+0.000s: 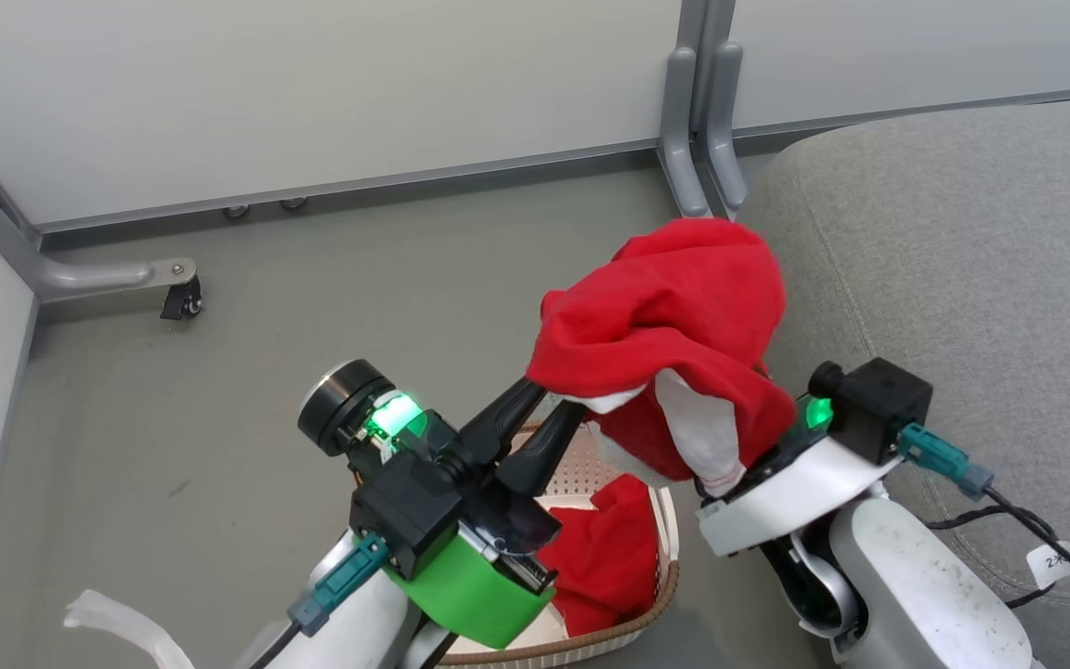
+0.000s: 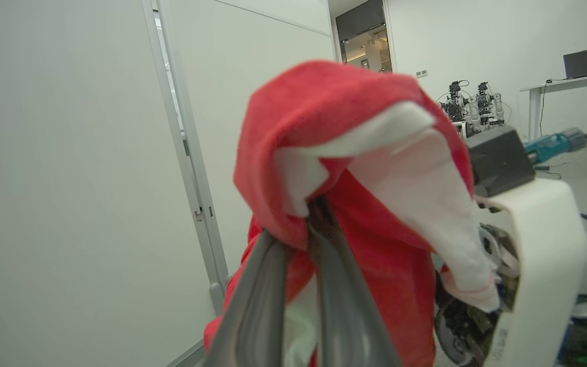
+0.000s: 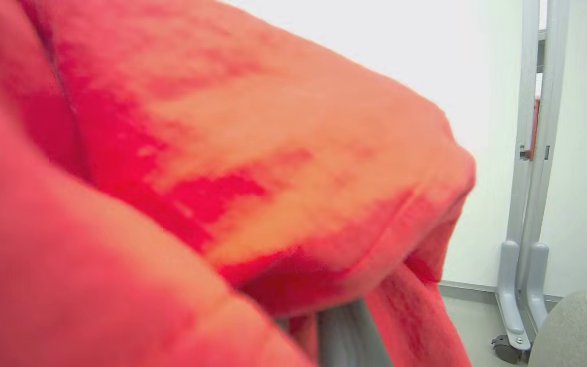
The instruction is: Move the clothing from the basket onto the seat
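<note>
A lifted garment [image 1: 674,316] was held at 1 o'clock of the basket [image 1: 656,595], its white-trimmed hem nipped by the clenched left pincer [image 1: 554,401]. The right pincer [image 3: 347,334] was clenched too and draped in cloth; a grip there could not be told. A second garment [image 1: 609,548] was seen in the basket. The fabric was judged light and limp, best taken at a bunched fold. The grey seat [image 1: 962,279] was found at 3 o'clock, floor [image 1: 312,297] and partition walls [image 1: 312,84] at 10.
</note>
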